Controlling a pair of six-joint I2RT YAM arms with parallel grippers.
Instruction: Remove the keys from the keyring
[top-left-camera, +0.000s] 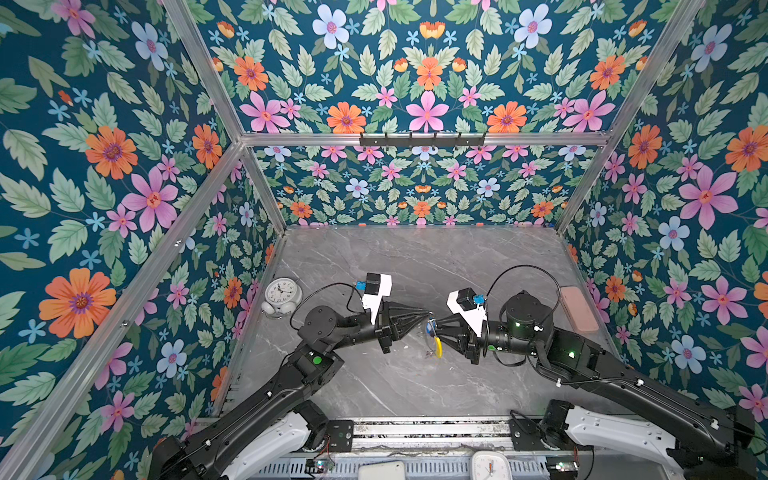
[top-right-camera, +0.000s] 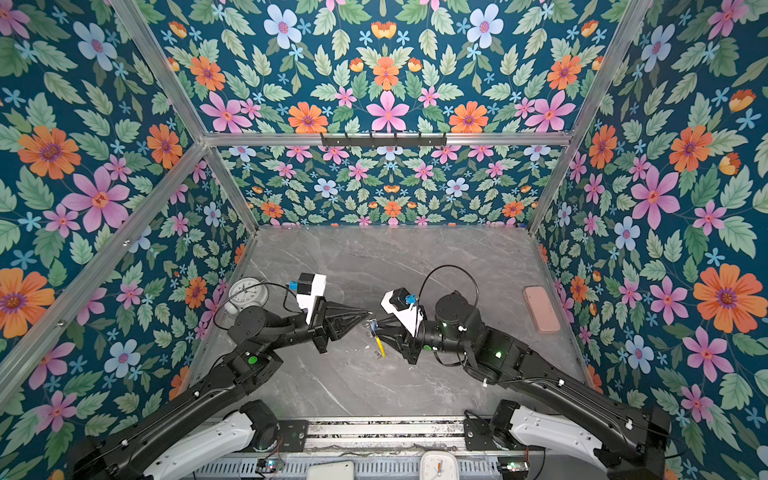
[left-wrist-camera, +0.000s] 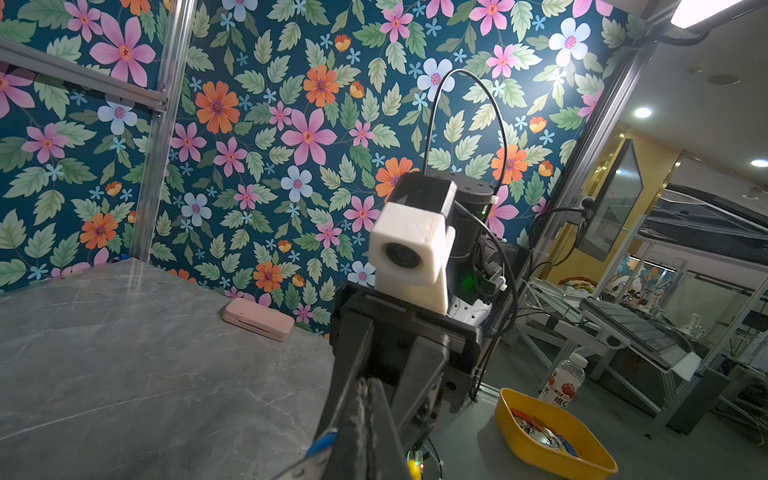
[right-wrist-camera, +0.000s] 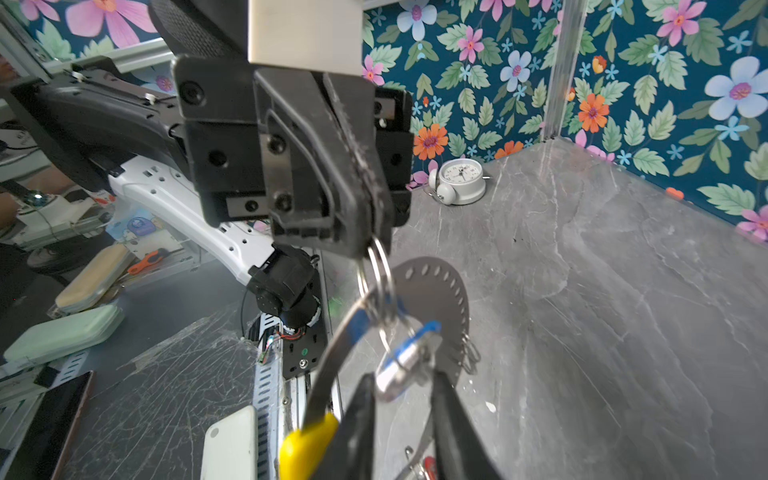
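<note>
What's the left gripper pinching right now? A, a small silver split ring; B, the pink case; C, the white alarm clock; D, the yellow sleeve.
A: in the right wrist view the left gripper is shut on a silver split ring, with the keyring hanging below it.

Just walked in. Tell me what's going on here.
Two robot arms are working keys off a keyring above the grey table. The left tool is shut on a small split ring, and the keyring dangles from it. The right tool faces it, fingers apart on either side of the blue-tagged key, which looks still threaded on. A red tag shows lower down, so neither key seems off yet.
</note>
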